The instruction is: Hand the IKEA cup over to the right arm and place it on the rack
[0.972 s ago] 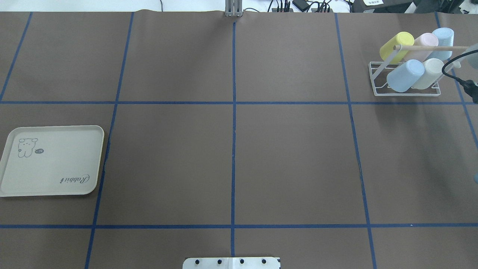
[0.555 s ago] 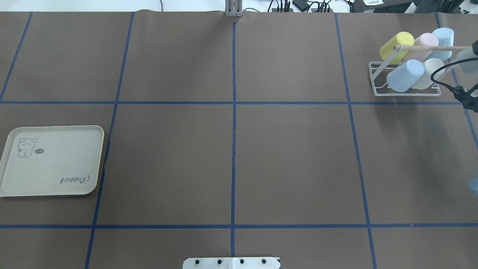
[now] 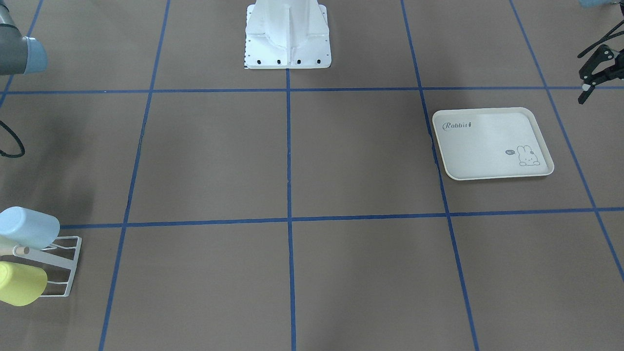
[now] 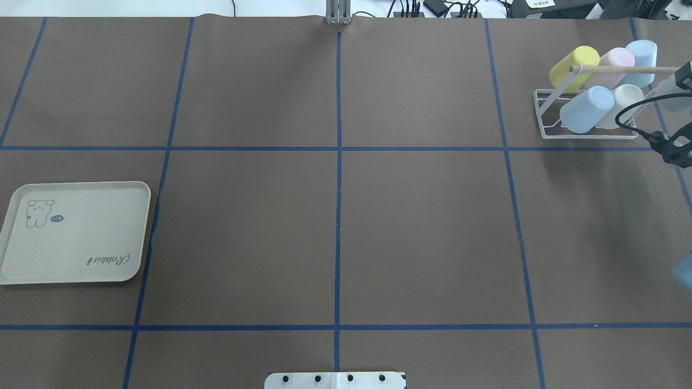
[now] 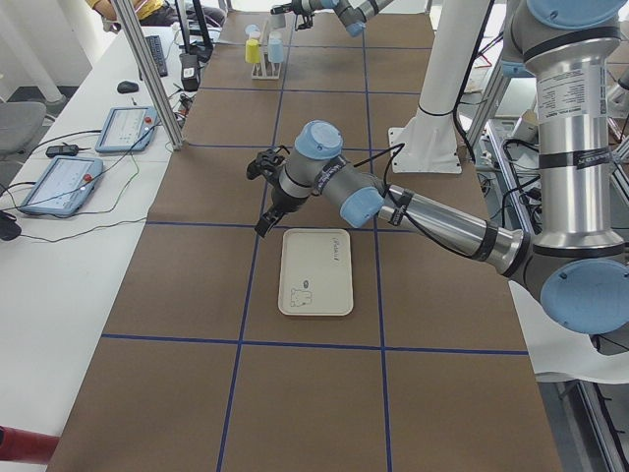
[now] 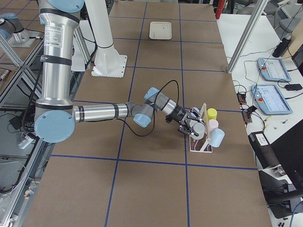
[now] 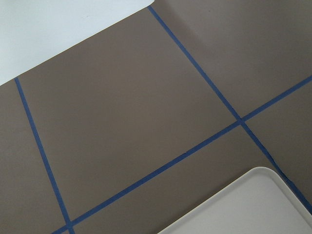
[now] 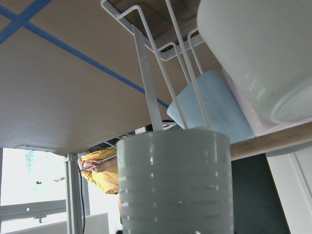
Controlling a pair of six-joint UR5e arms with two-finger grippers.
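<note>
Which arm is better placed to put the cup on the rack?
Right. The right arm holds the cup right at the rack; the left arm is empty, far off by the tray.

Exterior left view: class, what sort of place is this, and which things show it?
Probably a robotics lab: a left arm and right arm share a white pedestal, the table carries a blue tape grid, and tablets lie on a side bench.

Overhead and front views look down from opposite sides — overhead has tray (image 4: pixel 75 254) at nine o'clock, rack (image 4: pixel 557 93) at two.
</note>
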